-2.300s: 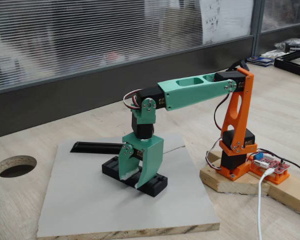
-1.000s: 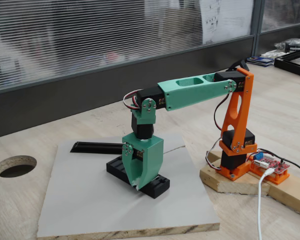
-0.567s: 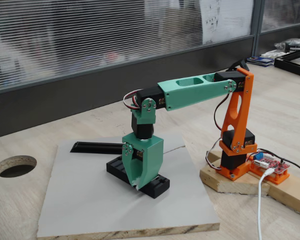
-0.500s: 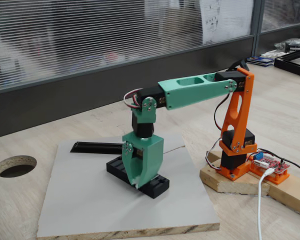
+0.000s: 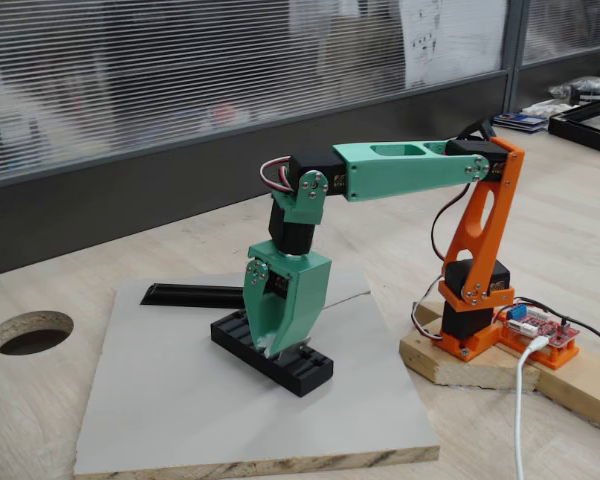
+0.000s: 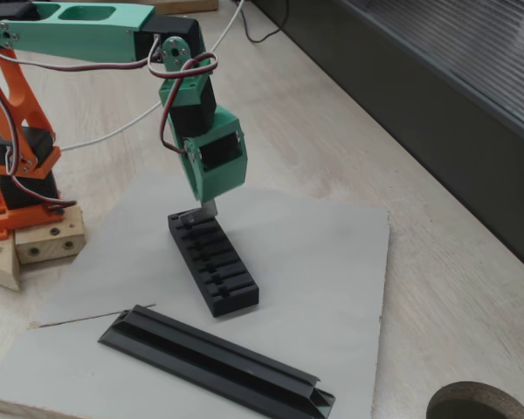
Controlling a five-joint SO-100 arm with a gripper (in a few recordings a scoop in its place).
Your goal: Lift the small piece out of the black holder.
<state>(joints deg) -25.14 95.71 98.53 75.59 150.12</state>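
The green gripper [image 5: 277, 349] [image 6: 210, 209] points straight down, and its two fingers are pinched together on the small piece [image 6: 209, 209]. In a fixed view the small piece is a thin grey sliver that sticks out below the green fingertips. Its lower end sits just above the end of the black holder [image 6: 213, 265] [image 5: 270, 353] nearest the arm's base. I cannot tell if the sliver is touching the slot or is just clear of it.

The black holder is a short block with a row of slots across its top. It lies flat on a grey board [image 5: 180, 400] [image 6: 332, 288]. In the side fixed view the gripper hangs over the middle of the block, with the tips close to its top.

In a fixed view a long black rail [image 6: 217, 362] lies on the same board at about 6 o'clock from the holder, close by but apart from it. In the side fixed view the rail [image 5: 192, 295] lies at about 10 o'clock from the holder, behind the gripper.

The green arm [image 5: 410, 170] reaches out flat from an orange post [image 5: 475, 270] [image 6: 13, 131]. The post stands on a wooden block [image 5: 470, 365] [image 6: 35, 244] beside the board, on a pale wooden table [image 5: 40, 290]. A round hole [image 5: 30, 332] [image 6: 480, 403] is cut in the table past the board's far side.
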